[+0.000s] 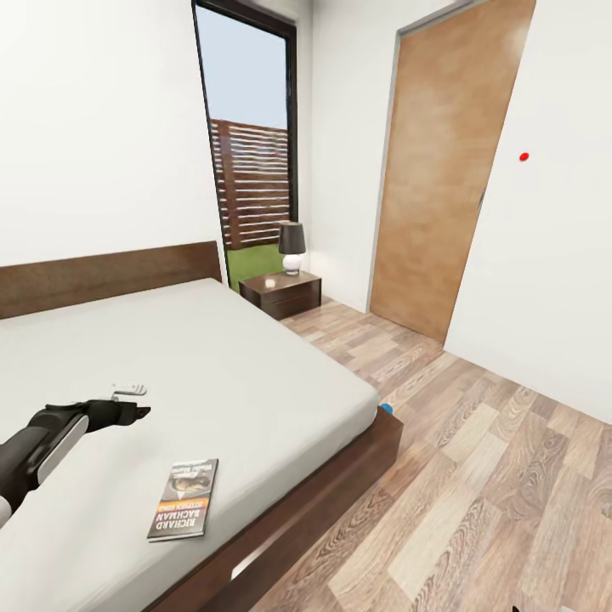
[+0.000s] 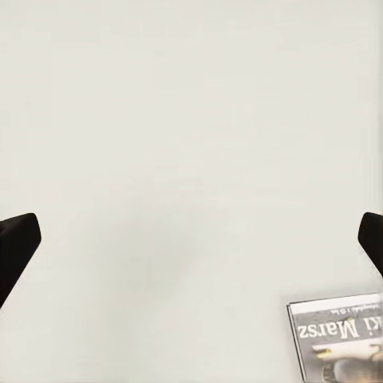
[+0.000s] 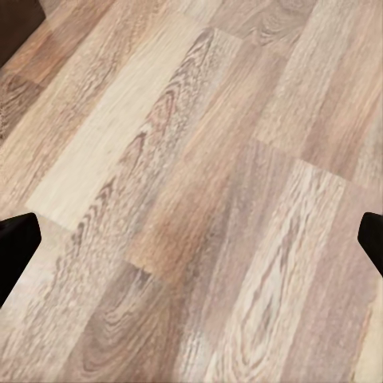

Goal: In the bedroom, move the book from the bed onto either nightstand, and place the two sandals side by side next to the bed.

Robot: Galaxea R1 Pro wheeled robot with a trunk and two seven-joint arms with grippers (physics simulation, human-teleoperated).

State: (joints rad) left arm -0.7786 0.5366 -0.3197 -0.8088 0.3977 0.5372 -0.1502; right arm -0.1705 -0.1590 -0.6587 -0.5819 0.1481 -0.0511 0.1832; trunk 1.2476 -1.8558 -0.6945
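Note:
The book [image 1: 183, 499], dark with an orange band, lies flat on the pale mattress of the bed [image 1: 255, 382] near its front edge. My left gripper [image 1: 132, 414] hovers over the mattress up and to the left of the book, apart from it. In the left wrist view the left gripper [image 2: 191, 239] is open, its fingertips [image 2: 16, 247] wide apart, and the book's corner [image 2: 339, 339] shows at the edge. A bright blue bit of a sandal [image 1: 387, 408] peeks from behind the bed's corner. The nightstand [image 1: 280, 293] stands beside the headboard. My right gripper [image 3: 191, 247] is open over the plank floor.
A lamp [image 1: 291, 246] stands on the nightstand. A small white object [image 1: 129, 389] lies on the mattress beyond my left gripper. A wooden door [image 1: 442, 170] is in the right wall, a tall window [image 1: 251, 144] behind the nightstand. Wood floor [image 1: 476, 476] runs along the bed.

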